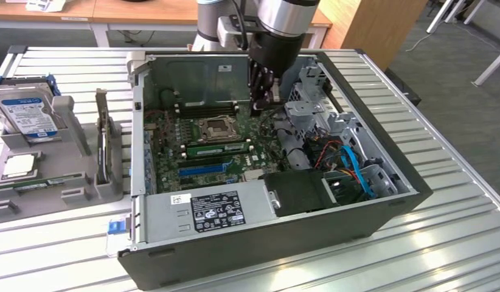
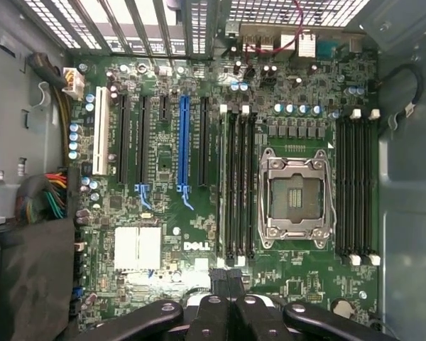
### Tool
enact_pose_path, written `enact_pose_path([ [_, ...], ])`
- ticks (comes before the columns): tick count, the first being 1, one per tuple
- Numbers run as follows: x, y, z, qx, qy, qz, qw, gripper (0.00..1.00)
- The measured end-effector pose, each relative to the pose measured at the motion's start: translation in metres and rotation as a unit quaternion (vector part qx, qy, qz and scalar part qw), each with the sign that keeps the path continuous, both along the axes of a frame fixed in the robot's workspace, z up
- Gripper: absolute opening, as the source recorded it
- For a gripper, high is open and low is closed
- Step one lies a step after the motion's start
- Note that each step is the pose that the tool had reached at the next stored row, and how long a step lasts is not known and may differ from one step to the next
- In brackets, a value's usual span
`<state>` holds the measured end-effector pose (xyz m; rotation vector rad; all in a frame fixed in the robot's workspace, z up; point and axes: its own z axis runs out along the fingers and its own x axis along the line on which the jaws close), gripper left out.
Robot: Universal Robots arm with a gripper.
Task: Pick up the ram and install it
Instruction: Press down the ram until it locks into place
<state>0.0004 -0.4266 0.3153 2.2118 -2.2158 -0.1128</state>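
A long green ram stick [image 1: 218,148] stands on edge in a memory slot beside the empty CPU socket [image 1: 214,128] of the motherboard, inside the open PC case. In the wrist view it is the thin strip [image 2: 223,185] at the edge of the black slot bank, next to the socket [image 2: 295,199]. My gripper [image 1: 264,104] hangs inside the case above the board's far side, apart from the stick. Its black fingers [image 2: 227,283] are pressed together with nothing between them.
The drive cage [image 1: 315,115] and blue and orange cables [image 1: 351,167] crowd the case on the exterior view's right, and the power supply [image 1: 209,210] closes the near side. A grey fixture [image 1: 72,182] on the exterior view's left holds a hard drive [image 1: 27,115] and a CPU [image 1: 19,164].
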Motion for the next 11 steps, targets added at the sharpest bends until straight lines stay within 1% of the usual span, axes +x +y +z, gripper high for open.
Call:
enact_pose_path([
  [11,0.000,0.0000,-0.0173,0.0010,0.0000,0.000,1.0000,0.10],
])
